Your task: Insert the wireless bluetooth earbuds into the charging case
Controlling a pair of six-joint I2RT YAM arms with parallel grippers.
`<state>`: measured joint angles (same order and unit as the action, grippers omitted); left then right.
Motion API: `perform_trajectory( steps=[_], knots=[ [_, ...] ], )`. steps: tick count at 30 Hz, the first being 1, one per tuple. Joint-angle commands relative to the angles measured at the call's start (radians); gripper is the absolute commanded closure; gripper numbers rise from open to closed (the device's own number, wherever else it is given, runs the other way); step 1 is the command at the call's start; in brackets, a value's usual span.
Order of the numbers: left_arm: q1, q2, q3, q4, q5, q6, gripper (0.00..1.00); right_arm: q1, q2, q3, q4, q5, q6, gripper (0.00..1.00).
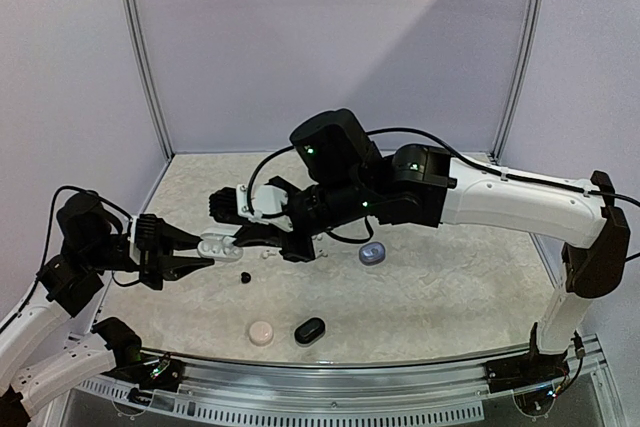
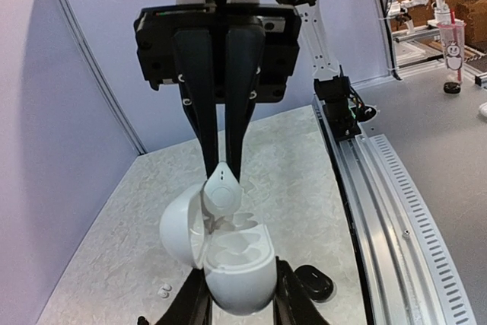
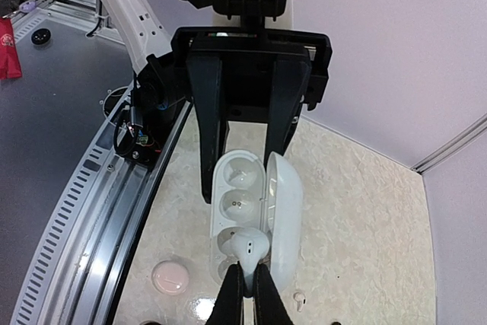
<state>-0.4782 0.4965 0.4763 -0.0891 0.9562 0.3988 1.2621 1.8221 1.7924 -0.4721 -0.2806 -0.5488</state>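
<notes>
Jaws of the right gripper (image 3: 246, 270) pinch a white earbud (image 3: 249, 243). It's at the near socket of the charging case (image 3: 242, 176) (lid hanging open alongside).

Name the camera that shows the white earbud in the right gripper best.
Left wrist: the earbud faces the lens, pinched at the open case. Right wrist shows it partly behind the right gripper. Top external: too small to tell.

Pale lilac walls (image 1: 330, 37) enclose a speckled beige bench (image 1: 450, 287); slim aluminium posts (image 1: 142, 47) stand upright at its far corners.
</notes>
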Motion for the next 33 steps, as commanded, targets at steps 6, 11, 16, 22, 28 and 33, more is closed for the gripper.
perform_trajectory(
  steps=[6,11,16,22,28,33],
  knots=[
    [-0.018,0.004,0.009,-0.001,0.01,0.004,1.0,-0.004,0.029,0.009,-0.033,0.004,-0.04,1.0],
    [-0.017,0.003,0.002,0.027,0.003,-0.023,1.0,-0.005,0.025,-0.004,-0.025,-0.015,-0.047,1.0],
    [-0.017,0.006,-0.004,0.062,-0.002,-0.05,1.0,-0.004,0.04,0.012,-0.028,-0.005,-0.049,1.0],
    [-0.017,0.004,-0.009,0.072,-0.008,-0.074,1.0,-0.004,0.056,0.019,-0.032,0.002,-0.05,0.96],
    [-0.019,0.001,-0.01,0.071,-0.01,-0.075,1.0,-0.005,0.066,0.025,-0.028,0.025,-0.042,0.81],
    [-0.019,-0.006,-0.015,0.072,-0.021,-0.087,1.0,-0.004,0.057,0.023,-0.026,0.051,-0.029,0.79]
  ],
)
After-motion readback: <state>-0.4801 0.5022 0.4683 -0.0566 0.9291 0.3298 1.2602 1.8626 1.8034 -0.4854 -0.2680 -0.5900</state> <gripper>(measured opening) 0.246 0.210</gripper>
